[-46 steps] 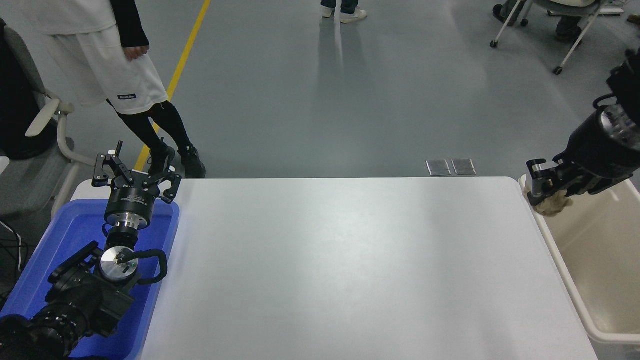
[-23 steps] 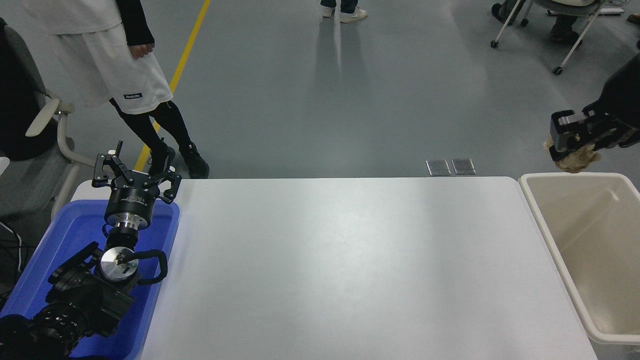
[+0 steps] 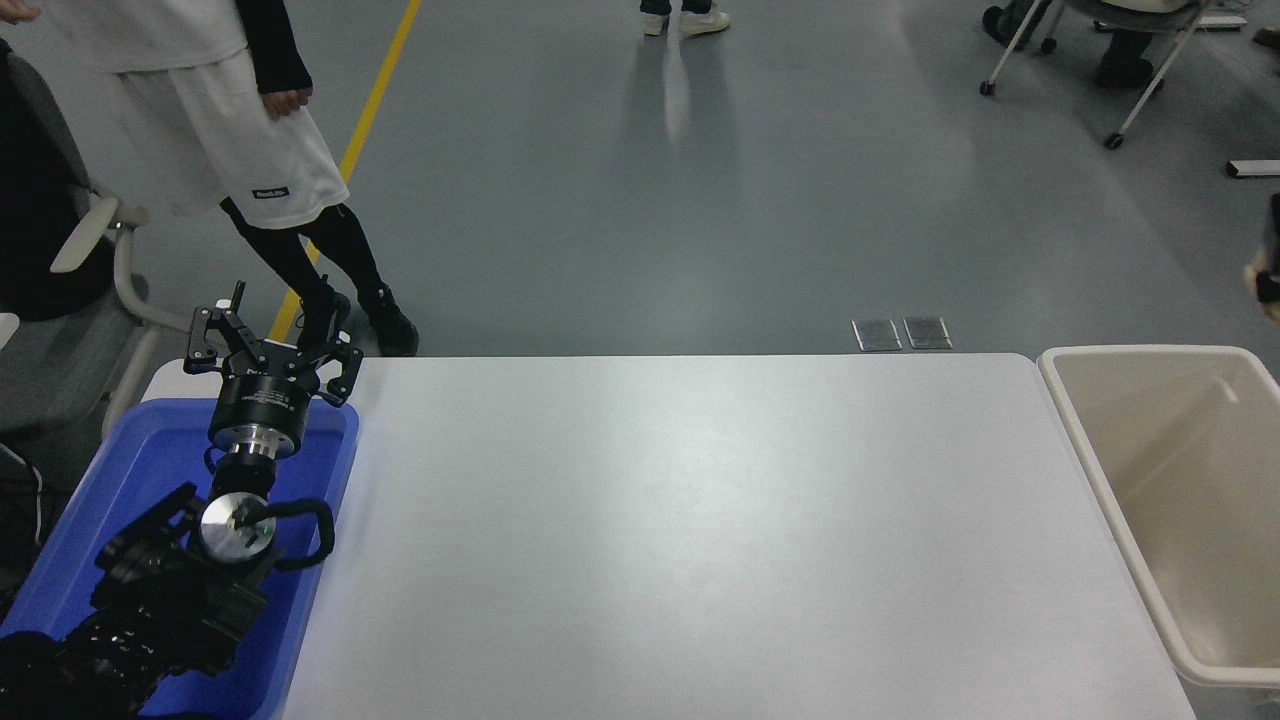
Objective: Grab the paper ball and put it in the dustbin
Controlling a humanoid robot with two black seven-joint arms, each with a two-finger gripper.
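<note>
While the bin waits: large cream-beige rectangular plastic dustbin (image 3: 1110, 470) looks empty
Right gripper (image 3: 1268, 287): above bin's far-right corner; grasp unclear
Tan paper ball: barely visible, undropped
Left gripper (image 3: 268, 352): spread, parked

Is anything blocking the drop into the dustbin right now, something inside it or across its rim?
Nothing visible does. The dustbin stands open at the table's right end, its visible inside bare. The right gripper barely shows at the right edge, so the paper ball cannot be confirmed. The left gripper rests over the blue bin.
</note>
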